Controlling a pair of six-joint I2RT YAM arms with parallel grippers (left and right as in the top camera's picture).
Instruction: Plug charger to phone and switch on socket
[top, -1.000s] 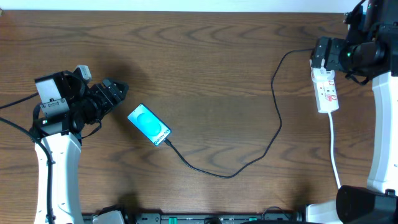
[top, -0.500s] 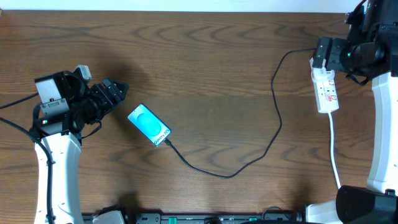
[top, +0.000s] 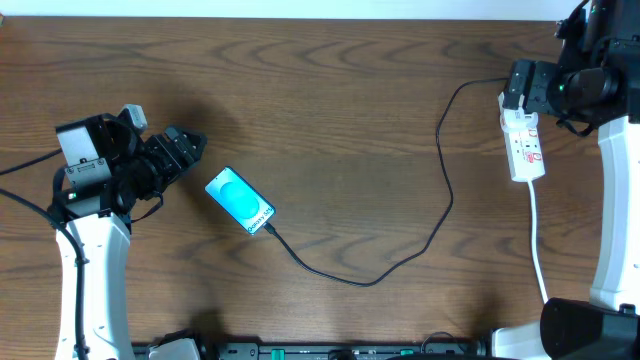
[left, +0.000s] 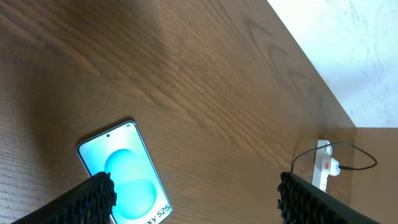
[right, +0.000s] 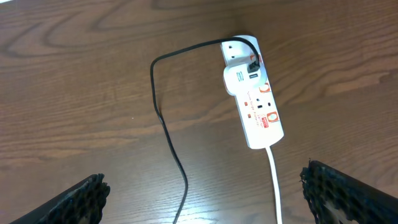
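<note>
Nothing has moved since a second ago; both arms sit as they did. Right gripper (right: 204, 186) is spread wide and empty, hanging over the socket (top: 524, 150), which lies by the right edge of the table (top: 350, 90), near the far right corner. Left gripper (top: 196, 143) is likewise released and holds nothing, just beside the phone (top: 240, 201), which lies flat toward the left edge. Charger (top: 440, 200) loops from the socket's far end to the phone's near end, where its tip touches and looks seated, though that cannot be confirmed. So the switch seems to be what is left. Right arm would do best to bring its fingers together, come straight down on one of the red-marked switches (right: 268, 118), the one serving the charger's outlet, and press downward, not sideways, since the light strip could slide and tug the cable.
</note>
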